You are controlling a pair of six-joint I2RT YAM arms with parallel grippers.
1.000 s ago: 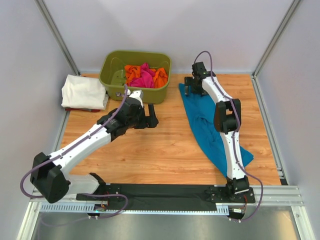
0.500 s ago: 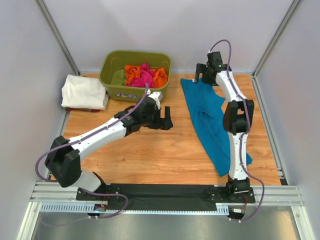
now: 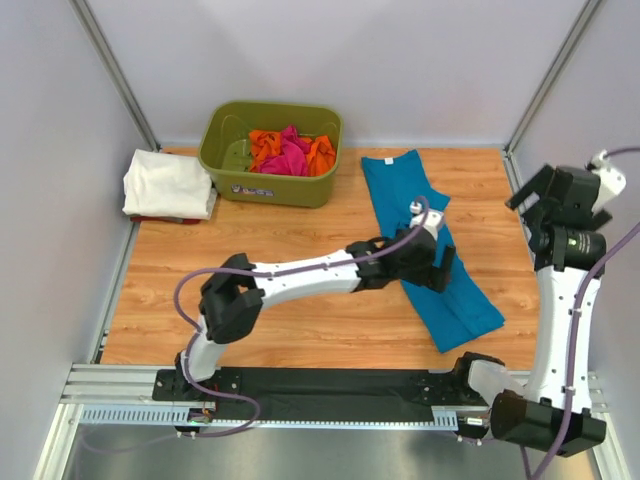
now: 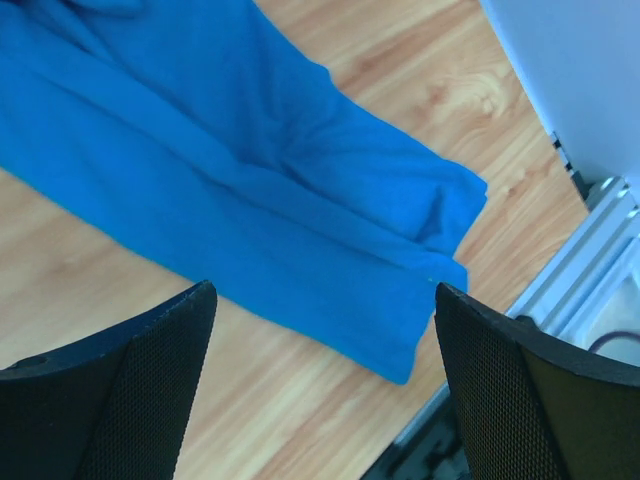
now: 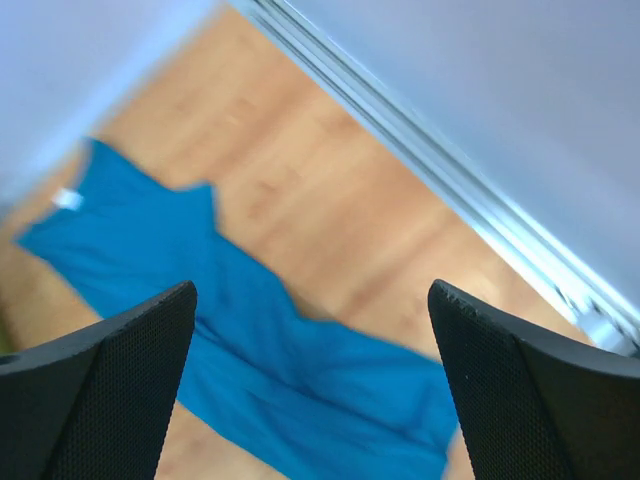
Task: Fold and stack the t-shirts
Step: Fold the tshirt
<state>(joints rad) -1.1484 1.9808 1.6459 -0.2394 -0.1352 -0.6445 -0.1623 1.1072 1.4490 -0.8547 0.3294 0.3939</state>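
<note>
teal t-shirt (image 3: 390, 188): soft matt cloth | table (image 3: 300, 228): smooth wood | tub (image 3: 292, 191): plastic

White arms (image 3: 300, 272), black joints (image 3: 228, 300) — purple cables (image 3: 179, 300), mesh-textured black fingers (image 4: 140, 390)

Teal t-shirt (image 3: 395, 190) laid out long on the desk (image 3: 300, 225), left pincer (image 3: 445, 268) hovering over its middle, right pincer (image 3: 525, 200) up by the right wall.

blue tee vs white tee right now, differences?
Colour: the blue t-shirt is teal, the white t-shirt plain white. Pose: the blue lies stretched long and rumpled at right; the white is a compact bundle at the far left. The open left gripper hangs over the blue; none is near the white. Neither is held.
</note>
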